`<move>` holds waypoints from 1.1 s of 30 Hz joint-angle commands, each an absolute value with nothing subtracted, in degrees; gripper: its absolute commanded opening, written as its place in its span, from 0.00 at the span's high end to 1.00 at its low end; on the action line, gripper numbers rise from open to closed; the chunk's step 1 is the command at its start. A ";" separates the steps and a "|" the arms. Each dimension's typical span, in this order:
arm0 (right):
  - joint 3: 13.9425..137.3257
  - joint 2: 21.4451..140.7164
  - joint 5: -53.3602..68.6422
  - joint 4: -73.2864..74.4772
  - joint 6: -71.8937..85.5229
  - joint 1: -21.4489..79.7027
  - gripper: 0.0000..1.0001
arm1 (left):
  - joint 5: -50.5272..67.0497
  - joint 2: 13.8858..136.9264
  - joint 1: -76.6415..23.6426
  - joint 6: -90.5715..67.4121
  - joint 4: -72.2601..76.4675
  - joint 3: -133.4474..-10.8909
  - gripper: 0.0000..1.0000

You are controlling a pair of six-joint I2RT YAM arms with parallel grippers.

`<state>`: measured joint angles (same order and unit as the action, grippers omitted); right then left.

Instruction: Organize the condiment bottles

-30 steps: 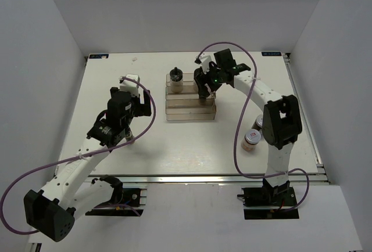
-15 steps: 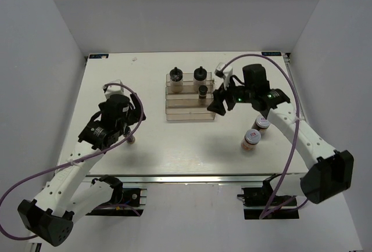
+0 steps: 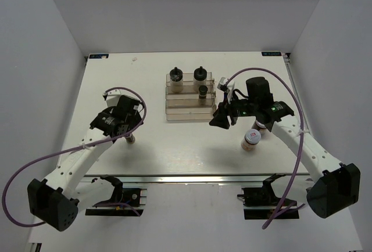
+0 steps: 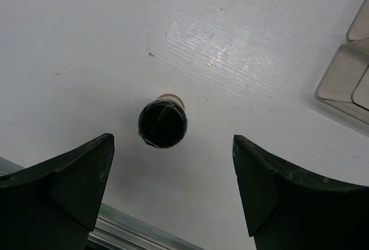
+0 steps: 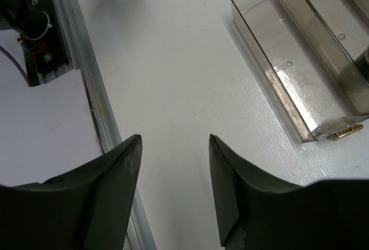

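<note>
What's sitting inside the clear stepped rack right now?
Three bottles: a pale knob-topped one and a second knob-topped one on the back step, a dark-capped one on the middle step. The rack's front step is bare. Their contents are hidden.

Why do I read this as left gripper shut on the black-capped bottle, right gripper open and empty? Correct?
No. The left gripper is open: its fingers stand apart on either side of the black-capped bottle, not touching it, per the left wrist view. The right gripper is open and empty, as stated.
</note>
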<state>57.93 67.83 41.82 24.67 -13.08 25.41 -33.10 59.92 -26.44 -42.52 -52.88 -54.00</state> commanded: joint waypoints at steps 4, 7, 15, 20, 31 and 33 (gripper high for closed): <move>56.95 63.99 43.24 21.97 -13.18 25.40 0.44 | -35.33 62.66 -26.37 -45.18 -52.21 -52.21 0.10; 56.69 63.81 43.42 21.71 -13.36 25.31 0.43 | -35.51 63.45 -26.02 -45.26 -51.68 -51.51 0.10; 56.51 63.63 43.86 21.97 -13.80 25.31 0.43 | -33.14 66.71 -23.82 -44.39 -48.53 -49.66 0.14; 56.43 63.55 43.68 21.80 -13.62 25.31 0.43 | -30.77 67.24 -21.89 -43.42 -46.67 -48.87 0.22; 56.43 63.63 43.07 21.80 -13.89 25.23 0.43 | -27.25 67.85 -20.39 -42.36 -44.74 -47.29 0.28; 56.43 63.63 42.80 21.80 -14.15 25.31 0.43 | -26.98 68.20 -20.22 -42.45 -44.91 -47.11 0.31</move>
<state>56.77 64.58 42.59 23.51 -13.54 25.41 -28.08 68.14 -20.71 -42.81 -45.78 -47.86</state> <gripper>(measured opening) 0.569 0.702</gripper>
